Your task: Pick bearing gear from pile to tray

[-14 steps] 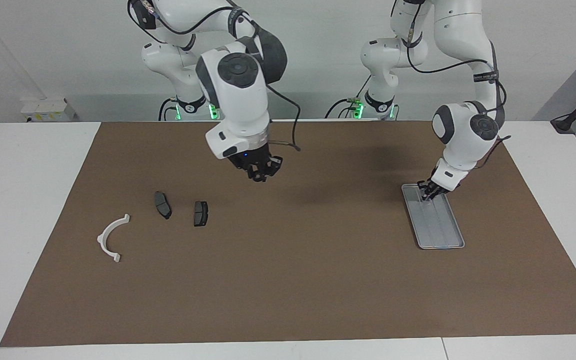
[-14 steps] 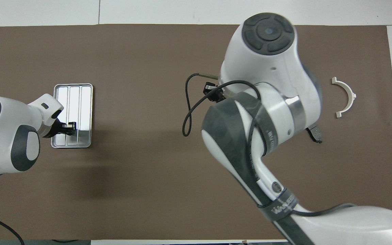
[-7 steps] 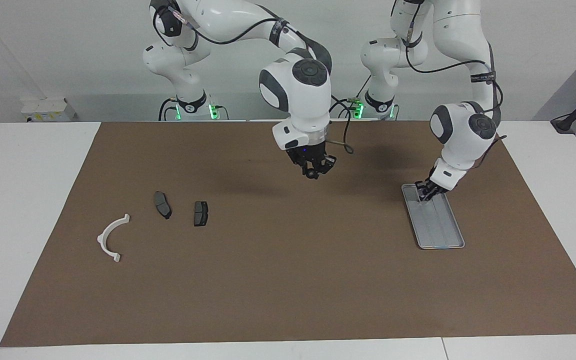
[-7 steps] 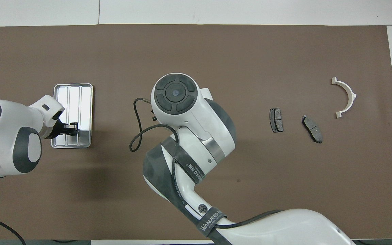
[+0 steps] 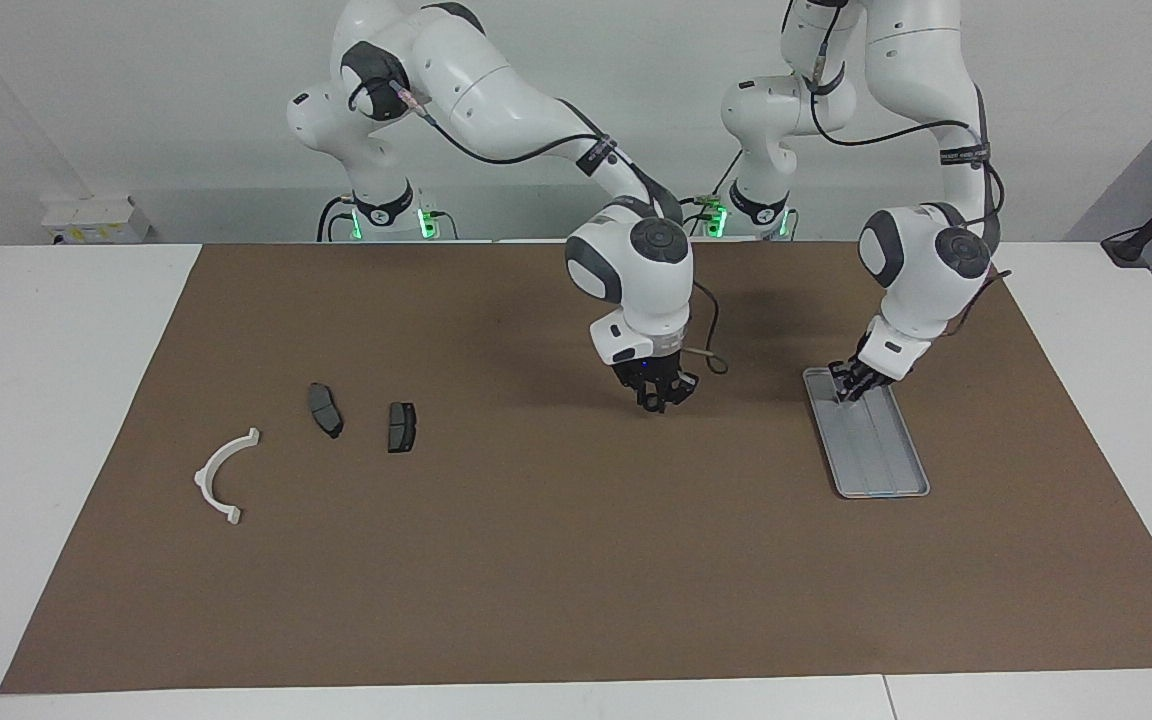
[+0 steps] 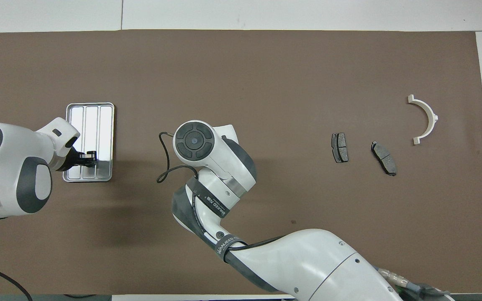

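The silver tray [image 5: 886, 455] [image 6: 91, 119] lies on the brown mat at the left arm's end of the table. My left gripper [image 5: 848, 388] [image 6: 85, 157] is shut, its tips down on the tray's end nearer to the robots. My right gripper [image 5: 661, 399] hangs over bare mat between the pile and the tray, closer to the tray. In the overhead view its own wrist [image 6: 193, 140] hides it. The pile is a white half-ring bracket [image 5: 221, 475] [image 6: 427, 119] and two dark brake pads [image 5: 325, 409] [image 5: 401, 427]. No bearing gear shows in either view.
The brown mat [image 5: 576, 580] covers most of the white table. A loose black cable [image 6: 163, 167] loops off the right wrist. The right arm stretches low across the middle of the mat from its base.
The right arm has swung from beside the brake pads toward the tray and come lower. In the overhead view both pads are now uncovered. The left gripper has stayed on the tray.
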